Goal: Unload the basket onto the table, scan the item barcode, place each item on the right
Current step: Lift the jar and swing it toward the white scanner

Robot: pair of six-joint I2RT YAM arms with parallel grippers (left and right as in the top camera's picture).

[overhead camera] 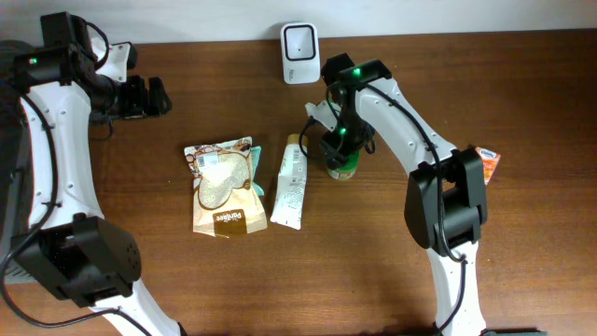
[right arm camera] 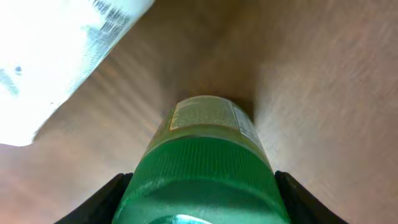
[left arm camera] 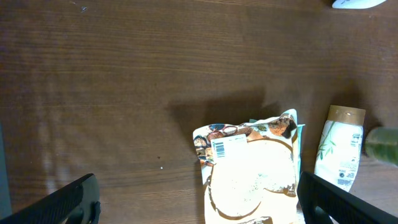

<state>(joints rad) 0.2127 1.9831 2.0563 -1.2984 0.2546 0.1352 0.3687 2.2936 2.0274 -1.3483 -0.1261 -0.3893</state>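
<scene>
Your right pincer (right arm camera: 198, 200) straddles the bottle (right arm camera: 202, 134), fingers (right arm camera: 112, 196) close against its green cap; clamped or not, you cannot tell; the bottle stands beside the white tube (overhead camera: 291, 182), near the scanner (overhead camera: 299, 41); your left pincer (overhead camera: 149, 96) gapes wide.

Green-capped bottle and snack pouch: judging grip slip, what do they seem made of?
Green-capped bottle: probably plastic, with a matte ribbed cap and a paper-like label. Snack pouch: seemingly thin flexible film, glossy, given glare and crinkled edges.
</scene>
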